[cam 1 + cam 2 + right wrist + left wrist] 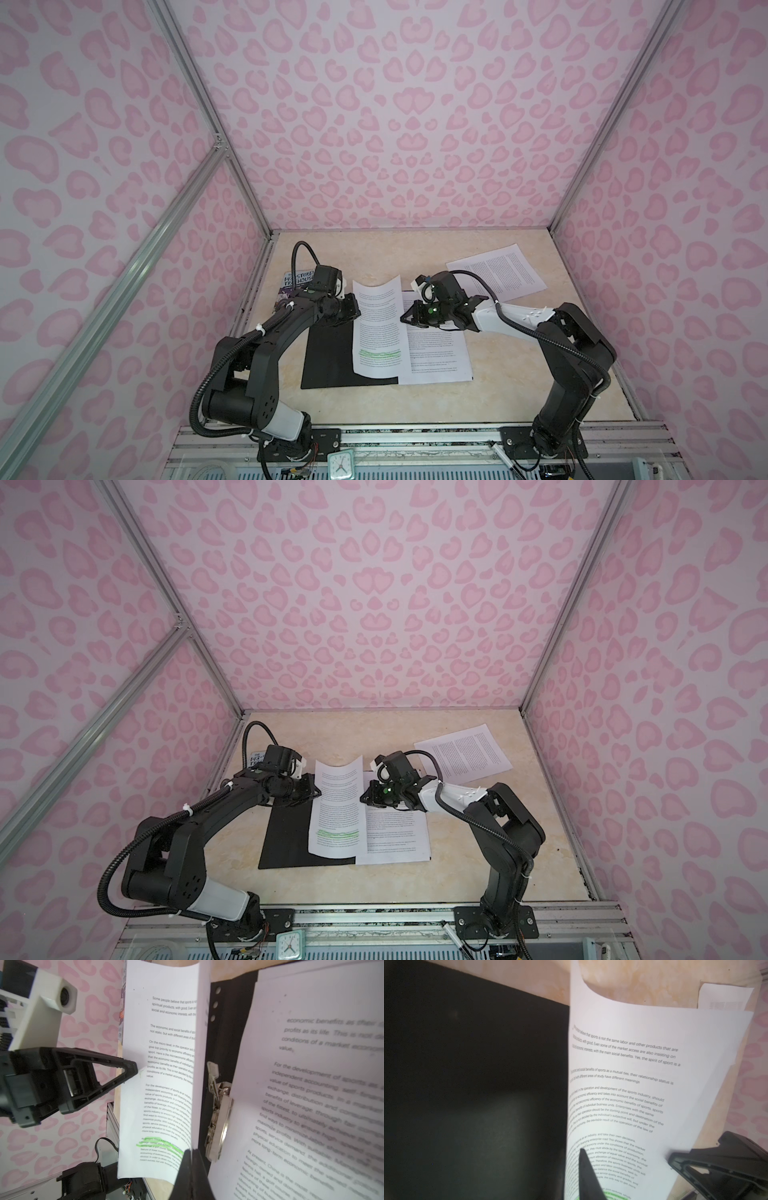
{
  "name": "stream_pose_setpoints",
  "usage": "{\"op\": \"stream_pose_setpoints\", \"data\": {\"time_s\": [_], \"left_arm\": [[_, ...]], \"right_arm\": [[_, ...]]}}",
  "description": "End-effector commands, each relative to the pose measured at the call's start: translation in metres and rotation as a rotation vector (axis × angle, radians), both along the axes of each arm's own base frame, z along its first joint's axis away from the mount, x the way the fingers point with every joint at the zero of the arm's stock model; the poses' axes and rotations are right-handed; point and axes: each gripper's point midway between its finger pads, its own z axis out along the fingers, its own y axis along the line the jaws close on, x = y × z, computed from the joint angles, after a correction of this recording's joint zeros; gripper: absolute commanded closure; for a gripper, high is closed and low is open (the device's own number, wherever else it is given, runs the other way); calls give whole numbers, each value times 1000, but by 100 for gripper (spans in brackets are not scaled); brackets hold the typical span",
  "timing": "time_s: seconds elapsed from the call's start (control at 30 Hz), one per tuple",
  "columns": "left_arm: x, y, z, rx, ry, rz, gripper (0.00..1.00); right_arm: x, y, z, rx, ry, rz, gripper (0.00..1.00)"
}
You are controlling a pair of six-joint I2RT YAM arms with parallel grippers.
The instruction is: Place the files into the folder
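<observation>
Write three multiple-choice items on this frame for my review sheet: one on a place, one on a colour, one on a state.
1. Where on the table does the lone sheet lie?
A. inside the folder
B. at the near edge
C. far right, apart from the folder

2. What colour is the highlighted line on the raised sheet?
A. green
B. yellow
C. pink

3. What state is the right gripper in?
A. wide open
B. shut on the raised sheet's edge
C. shut on the folder

Answers:
1 C: both top views show it flat beyond the right arm.
2 A: the stripe reads green in the top and right wrist views.
3 B: the right wrist view shows the jaws closed with the sheet's edge between them.
</observation>
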Motion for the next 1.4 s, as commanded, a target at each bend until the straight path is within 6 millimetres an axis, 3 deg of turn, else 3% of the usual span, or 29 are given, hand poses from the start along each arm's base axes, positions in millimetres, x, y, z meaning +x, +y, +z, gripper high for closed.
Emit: {"op": "stream_pose_setpoints", "data": {"time_s": [0.0,0.07,0.17,0.3,0.4,0.47,0.77,1.0,1.1,1.37], "left_arm": [[7,-7,31,-54,-92,-22,72],[8,-7,49,-63,-146,-23,67],[5,1,71,-28,-216,-17,46],[-7,12,88,30,-284,-22,15],[-17,16,95,37,-319,-21,12],[-21,19,94,50,-329,-20,12],[-29,21,72,70,-301,-41,12],[-27,19,67,67,-292,-48,12],[-27,19,67,67,-291,-50,12],[-27,18,67,63,-292,-52,12]], "right_arm": [[-2,-23,1,-38,4,-8,100],[-6,-42,6,-66,5,-20,100],[-15,-76,9,-126,12,-43,100],[-25,-137,-1,-264,55,-101,100],[-31,-178,-8,-394,89,-157,100],[-32,-189,-9,-443,83,-160,100],[-14,-172,-9,-404,57,-107,100],[-2,-149,-5,-357,37,-94,100],[-1,-140,-10,-314,65,-112,100],[-6,-138,-16,-315,71,-111,100]]}}
